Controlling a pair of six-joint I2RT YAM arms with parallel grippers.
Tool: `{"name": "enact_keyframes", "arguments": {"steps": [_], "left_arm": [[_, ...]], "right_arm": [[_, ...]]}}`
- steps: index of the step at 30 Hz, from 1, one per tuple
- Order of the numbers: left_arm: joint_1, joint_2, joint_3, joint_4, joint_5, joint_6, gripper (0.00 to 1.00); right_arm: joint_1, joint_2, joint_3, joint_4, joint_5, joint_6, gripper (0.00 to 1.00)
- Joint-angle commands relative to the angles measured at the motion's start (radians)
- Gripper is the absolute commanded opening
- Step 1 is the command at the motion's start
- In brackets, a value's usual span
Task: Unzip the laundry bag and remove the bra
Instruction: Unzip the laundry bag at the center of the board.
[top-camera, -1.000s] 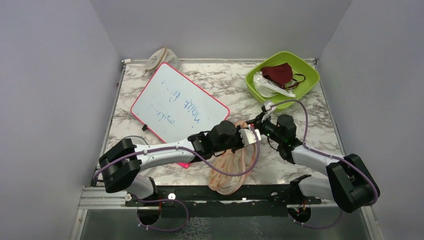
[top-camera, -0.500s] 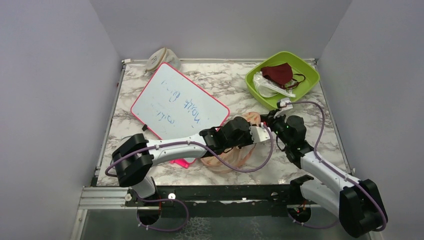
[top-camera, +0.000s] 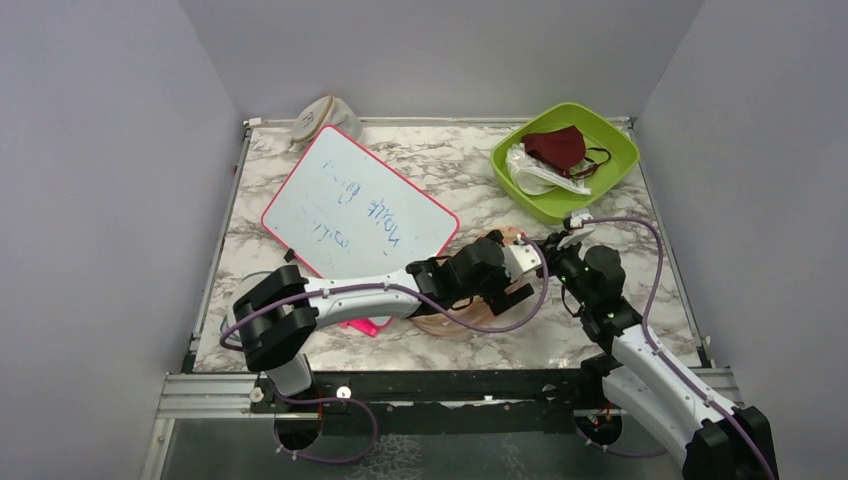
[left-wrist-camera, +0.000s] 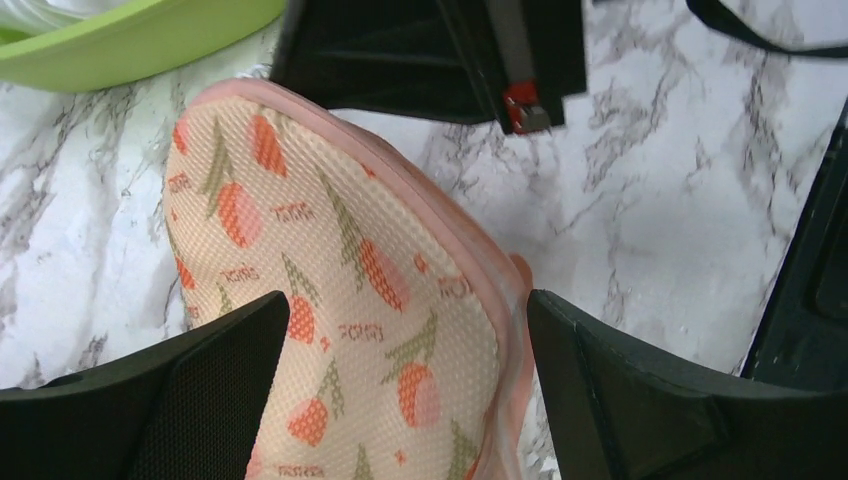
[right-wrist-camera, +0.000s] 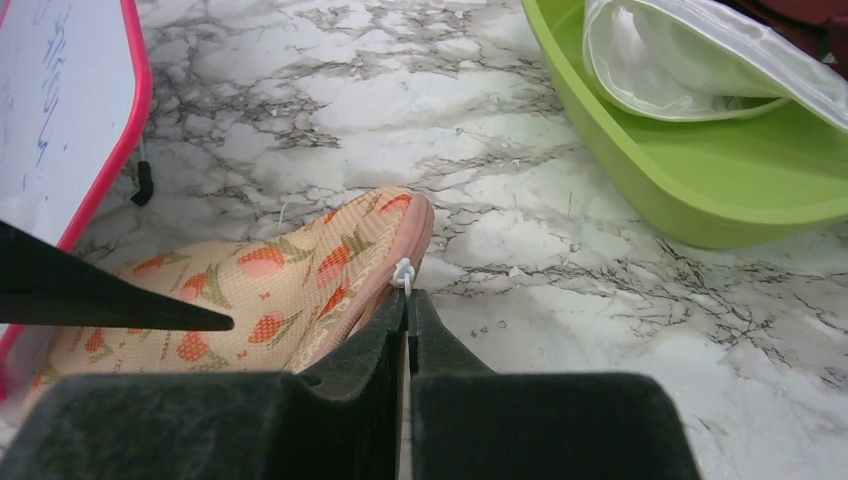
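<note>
The peach laundry bag with orange-red and green prints is held up at one end above the marble table, partly under my left arm. My left gripper is open, its fingers straddling the bag's rounded end without pinching it. My right gripper sits just past that end, shut on the small white zip pull at the bag's pink edging. The bra is hidden from every view.
A green bowl at the far right holds a maroon mask and a clear plastic wrapper. A pink-framed whiteboard lies left of the bag. A beige fabric thing rests in the far left corner.
My left gripper went from shut on the bag to open. My right gripper shifted right, and the bag came away from the near edge with it.
</note>
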Motion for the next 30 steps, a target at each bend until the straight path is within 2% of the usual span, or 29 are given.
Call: {"name": "enact_keyframes", "arguments": {"steps": [1, 5, 8, 13, 16, 19, 23, 27, 30], "left_arm": [[-0.003, 0.039, 0.064, 0.121, -0.095, -0.167, 0.83], [-0.004, 0.131, 0.128, 0.146, -0.162, -0.173, 0.83], [-0.001, 0.184, 0.171, 0.133, -0.235, -0.163, 0.76], [-0.001, 0.218, 0.206, 0.129, -0.256, -0.134, 0.46], [-0.001, 0.197, 0.192, 0.143, -0.241, -0.106, 0.25], [-0.001, 0.151, 0.147, 0.171, -0.22, -0.064, 0.09], [-0.001, 0.072, 0.076, 0.202, -0.206, 0.014, 0.0], [-0.001, -0.039, -0.011, 0.244, -0.13, 0.095, 0.0], [-0.002, -0.098, -0.073, 0.268, -0.022, 0.153, 0.0]], "right_arm": [[-0.005, 0.011, 0.031, -0.039, -0.047, -0.012, 0.01], [-0.005, 0.015, 0.041, -0.044, -0.06, -0.006, 0.01], [-0.005, 0.007, 0.043, -0.047, -0.064, -0.006, 0.01], [-0.005, 0.0, 0.05, -0.064, -0.057, -0.014, 0.01], [-0.005, 0.001, 0.049, -0.062, -0.053, -0.013, 0.01], [-0.005, 0.008, 0.048, -0.064, -0.027, -0.004, 0.01], [-0.005, 0.032, 0.03, -0.021, -0.058, -0.012, 0.01], [-0.005, 0.071, -0.005, 0.064, -0.096, -0.006, 0.01], [-0.005, 0.092, -0.023, 0.123, -0.118, -0.014, 0.01]]}}
